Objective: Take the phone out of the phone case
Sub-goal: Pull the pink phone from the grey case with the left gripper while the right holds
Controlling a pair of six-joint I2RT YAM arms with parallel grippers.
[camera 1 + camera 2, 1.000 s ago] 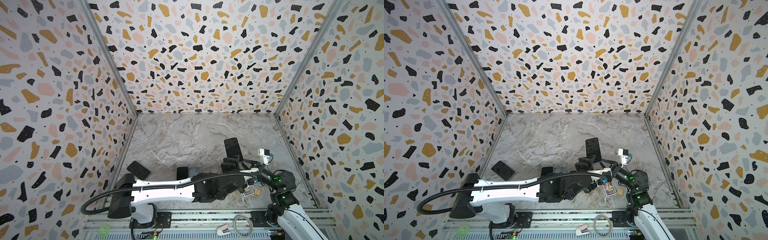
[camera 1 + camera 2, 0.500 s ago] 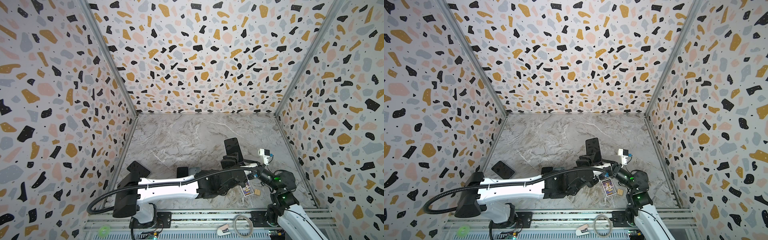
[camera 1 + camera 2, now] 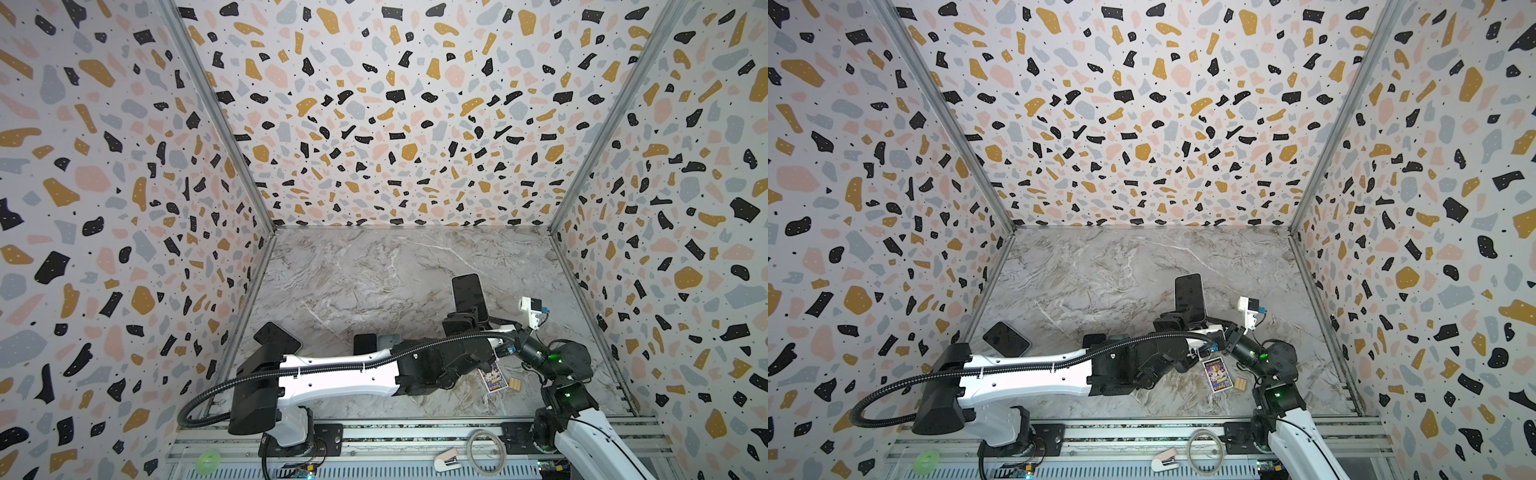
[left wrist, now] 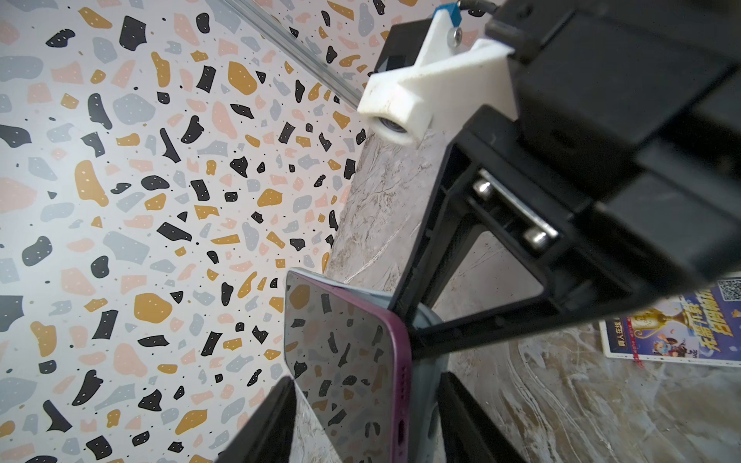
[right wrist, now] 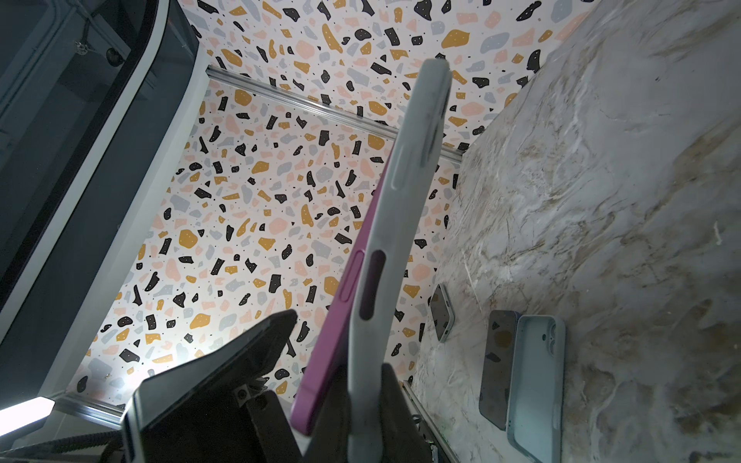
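Terrazzo-print walls (image 3: 374, 104) on three sides, marble table (image 3: 365, 266), all the action at front right. Right claw (image 5: 364, 385) is clamped shut on the low end of the pale grey case (image 5: 405, 180), holding it up off the table. My read is that it's the anchor: with the case pinned and both faces reachable, the other arm can pull the phone away instead of dragging the lot across the marble. Purple phone (image 5: 339, 312) is roughly half out. Its low end has sprung clear of the case on the screen (image 4: 333, 340) side, and its upper end is still seated near the camera cutout. Left claw (image 4: 365, 391) reaches across from the left and sits partway open around that low end. The right wrist view shows a gap between one of its fingers (image 5: 268, 340) and the screen, so I'd say it has hold of nothing yet. I can't tell about contact on the other finger. Long axis of phone and case runs from the claws up and away toward the back wall, tilted, not flat. Camera end is far from the claws, and the screen faces up toward the top views. Spare phone (image 5: 497, 368) and empty case (image 5: 537, 381) lie flat side by side on the table, well apart from this. Printed card (image 3: 493, 376) lies near the arms, not in play.
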